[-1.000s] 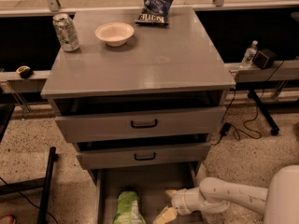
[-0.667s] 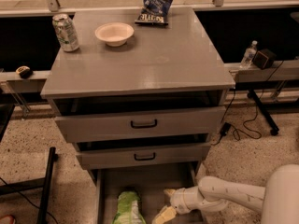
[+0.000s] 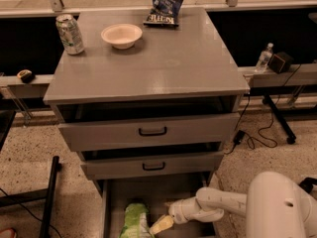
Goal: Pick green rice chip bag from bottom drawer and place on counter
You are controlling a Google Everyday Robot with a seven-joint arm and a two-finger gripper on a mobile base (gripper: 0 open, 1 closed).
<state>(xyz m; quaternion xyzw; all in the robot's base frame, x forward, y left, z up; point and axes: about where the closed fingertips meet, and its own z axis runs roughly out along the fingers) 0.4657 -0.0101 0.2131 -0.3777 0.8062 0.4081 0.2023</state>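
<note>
Handling notes for the green rice chip bag: lying in the bottom drawer, left side, near the front. Looks light, crinkly and slick, probably breakable chips inside, so best pinched on a crimped end or a fold of film, not squeezed across the middle. Gripper low in the drawer just beside it, maybe touching; jaws wide open, not clamped. Not on the counter yet

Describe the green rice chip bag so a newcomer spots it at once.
Under the grey counter, find the open bottom drawer, lowest of three. The green rice chip bag lies inside, beside the pincer. It is light green, unlike the dark blue bag on top.
</note>
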